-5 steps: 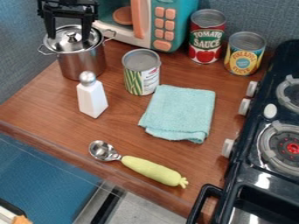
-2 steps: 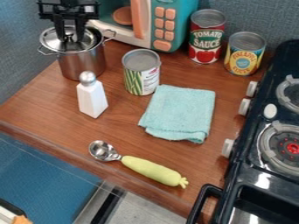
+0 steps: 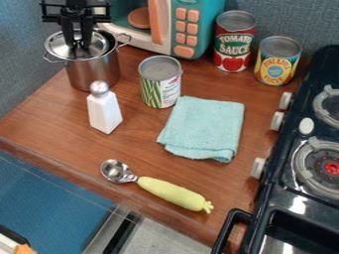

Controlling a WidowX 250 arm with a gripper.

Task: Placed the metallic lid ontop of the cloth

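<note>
White-and-green printed label wraps the can beside the cloth.

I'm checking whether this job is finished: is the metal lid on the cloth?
No, the lid sits on the pot, and the folded cloth lies apart from them on the counter.

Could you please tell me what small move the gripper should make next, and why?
Probably a small straight lift: the black two-finger gripper appears closed at the centre of the round silver metal lid, which sits on the shiny steel pot.
</note>
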